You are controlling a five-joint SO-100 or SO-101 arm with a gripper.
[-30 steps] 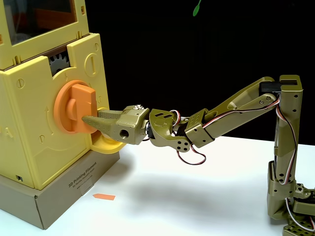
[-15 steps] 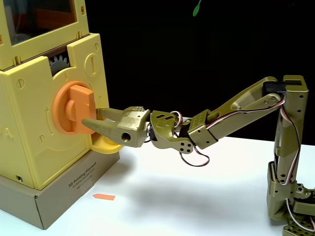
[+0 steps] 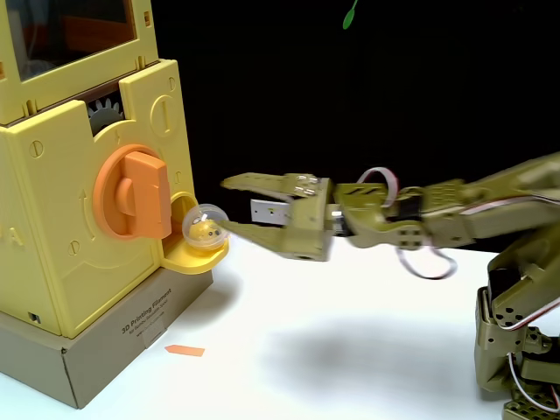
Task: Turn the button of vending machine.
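Spread claw (image 3: 224,206) beside capsule (image 3: 134,194)
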